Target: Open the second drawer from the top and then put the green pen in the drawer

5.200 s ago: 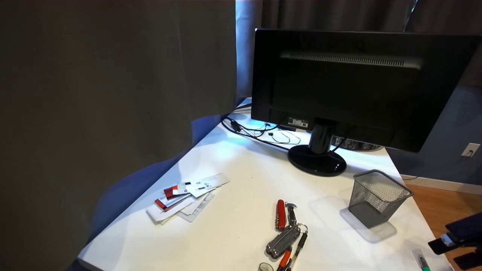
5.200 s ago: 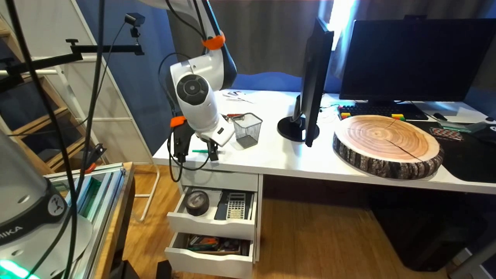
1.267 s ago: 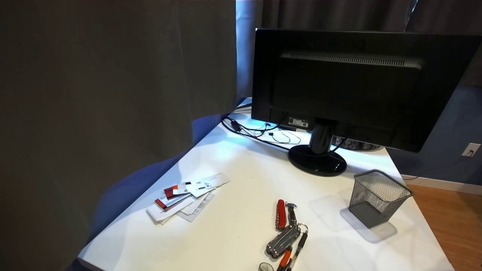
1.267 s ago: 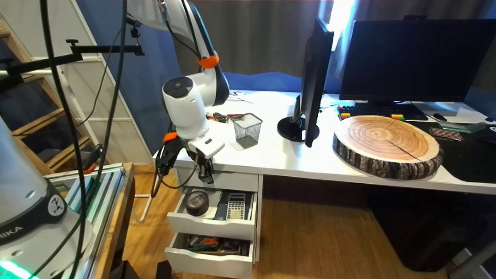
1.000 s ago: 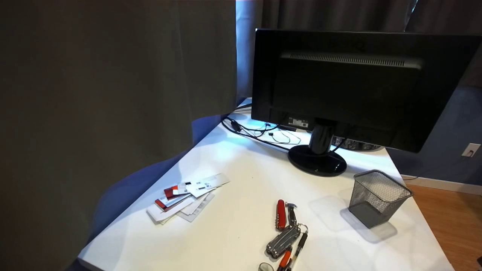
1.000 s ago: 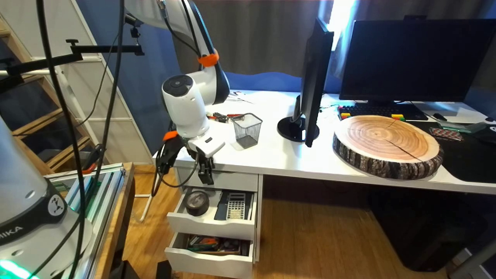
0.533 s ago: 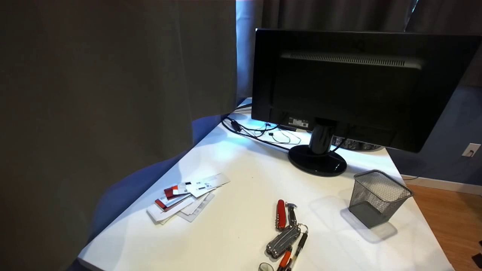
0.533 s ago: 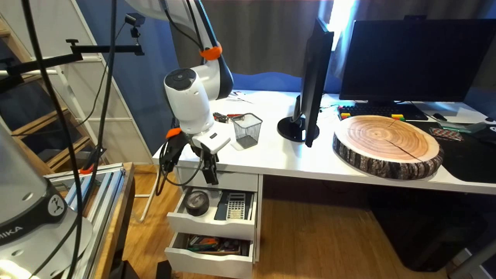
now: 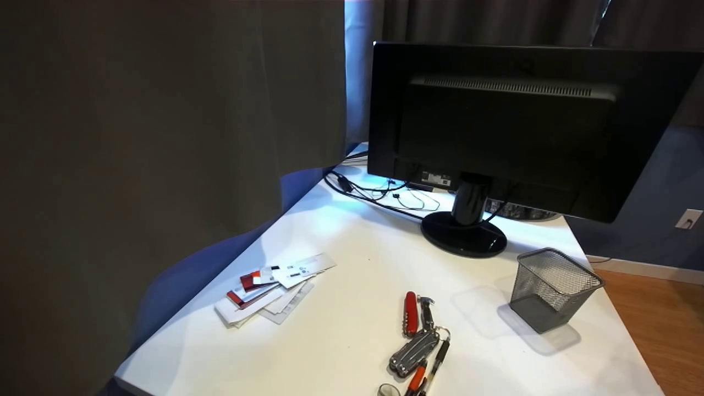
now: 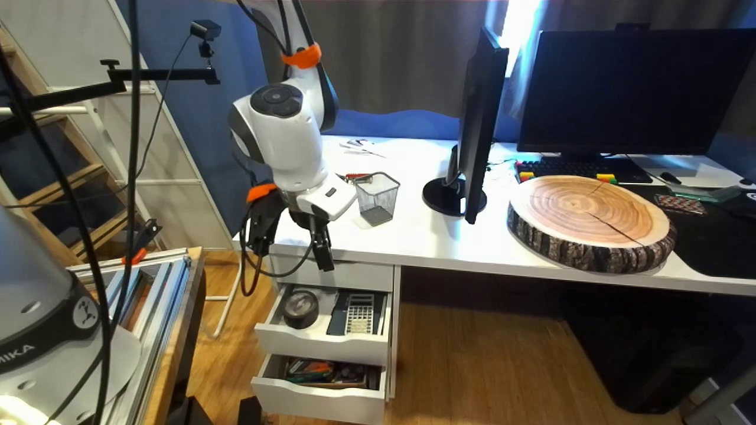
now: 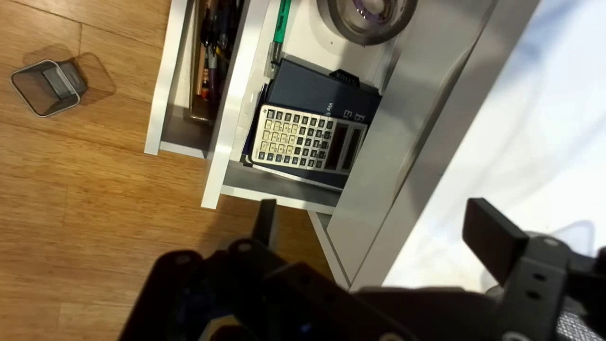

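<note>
The green pen (image 11: 281,23) lies in the open second drawer, beside a dark box and along the drawer's front wall, in the wrist view. I cannot make it out in either exterior view. The second drawer (image 10: 322,343) stands pulled out below the shut top drawer (image 10: 354,275). My gripper (image 11: 376,227) is open with nothing between its wide-apart fingers. In an exterior view the gripper (image 10: 289,245) hangs at the desk's front edge, above the second drawer and apart from it. In the other drawer-free desk view the gripper is out of sight.
The second drawer also holds a tape roll (image 11: 374,23) and a calculator (image 11: 303,137). The third drawer (image 10: 319,398) is open too. A mesh cup (image 9: 553,291), a monitor (image 10: 481,130) and a multitool (image 9: 415,352) stand or lie on the desk.
About five seconds ago the green pen lay on the desk by the gripper; now it is in the second drawer. In the last half second the gripper has risen slightly.
</note>
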Controlling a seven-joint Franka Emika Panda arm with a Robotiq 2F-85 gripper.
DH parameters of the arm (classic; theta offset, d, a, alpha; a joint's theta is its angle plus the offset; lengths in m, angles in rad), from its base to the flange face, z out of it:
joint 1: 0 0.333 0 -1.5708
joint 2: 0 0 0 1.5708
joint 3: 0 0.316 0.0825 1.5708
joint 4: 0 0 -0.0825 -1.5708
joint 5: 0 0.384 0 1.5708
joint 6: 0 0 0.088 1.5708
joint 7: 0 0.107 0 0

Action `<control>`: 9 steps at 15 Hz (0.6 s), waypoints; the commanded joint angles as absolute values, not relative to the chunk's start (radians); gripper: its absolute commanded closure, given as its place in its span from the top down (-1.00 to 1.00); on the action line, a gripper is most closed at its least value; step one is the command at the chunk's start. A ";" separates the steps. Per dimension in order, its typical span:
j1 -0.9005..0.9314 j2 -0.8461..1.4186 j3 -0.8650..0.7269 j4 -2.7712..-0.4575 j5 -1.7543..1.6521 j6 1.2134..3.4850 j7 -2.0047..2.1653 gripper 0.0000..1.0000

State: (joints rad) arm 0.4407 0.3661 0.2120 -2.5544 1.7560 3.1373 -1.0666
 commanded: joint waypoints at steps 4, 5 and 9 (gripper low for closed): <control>0.419 0.200 0.236 -2.734 1.391 3.031 -0.770 1.00; 0.424 0.170 0.227 -2.755 1.343 3.007 -0.732 1.00; 0.425 0.037 0.199 -2.816 1.173 2.907 -0.610 1.00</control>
